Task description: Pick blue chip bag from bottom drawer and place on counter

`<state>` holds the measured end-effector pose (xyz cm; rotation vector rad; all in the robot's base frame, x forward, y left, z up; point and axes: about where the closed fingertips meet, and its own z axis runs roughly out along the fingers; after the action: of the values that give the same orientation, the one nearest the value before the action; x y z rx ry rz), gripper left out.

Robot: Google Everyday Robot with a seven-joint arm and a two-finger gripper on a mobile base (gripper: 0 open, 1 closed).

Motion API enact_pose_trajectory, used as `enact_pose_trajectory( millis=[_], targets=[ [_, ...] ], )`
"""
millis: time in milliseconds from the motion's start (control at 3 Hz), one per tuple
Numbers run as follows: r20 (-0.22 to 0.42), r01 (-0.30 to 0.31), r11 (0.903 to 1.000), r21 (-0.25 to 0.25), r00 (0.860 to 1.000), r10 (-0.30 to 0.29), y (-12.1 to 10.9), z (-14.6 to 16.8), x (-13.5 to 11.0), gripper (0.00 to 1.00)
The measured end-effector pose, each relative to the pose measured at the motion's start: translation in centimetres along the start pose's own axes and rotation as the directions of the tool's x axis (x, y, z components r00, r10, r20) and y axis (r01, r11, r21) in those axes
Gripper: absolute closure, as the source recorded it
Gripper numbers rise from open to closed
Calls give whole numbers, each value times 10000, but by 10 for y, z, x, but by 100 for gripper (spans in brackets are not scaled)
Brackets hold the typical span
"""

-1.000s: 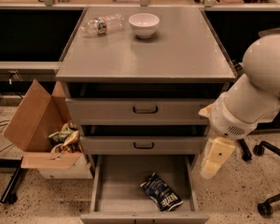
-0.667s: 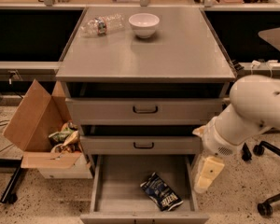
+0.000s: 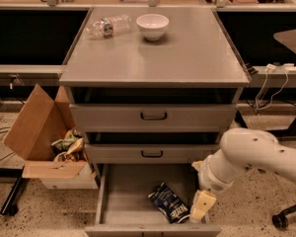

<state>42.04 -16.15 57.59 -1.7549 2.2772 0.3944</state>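
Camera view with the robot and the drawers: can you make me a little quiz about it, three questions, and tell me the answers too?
1. True or false: the blue chip bag lies on the counter.
2. What stands beside the plastic bottle? A) a white bowl B) a red mug C) a banana
3. Where is the gripper?

Key
1. False: it lies in the open bottom drawer.
2. A.
3. Down low at the bottom drawer, just right of the blue chip bag.
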Motion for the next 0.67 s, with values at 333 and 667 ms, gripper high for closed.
enact_pose_trajectory(
  millis=[333, 667],
  targets=[
    [327, -292, 9977, -617, 9990, 313, 0, 48, 7, 0],
    [348, -367, 9957, -850, 9986, 398, 5, 59, 10, 0]
  ],
)
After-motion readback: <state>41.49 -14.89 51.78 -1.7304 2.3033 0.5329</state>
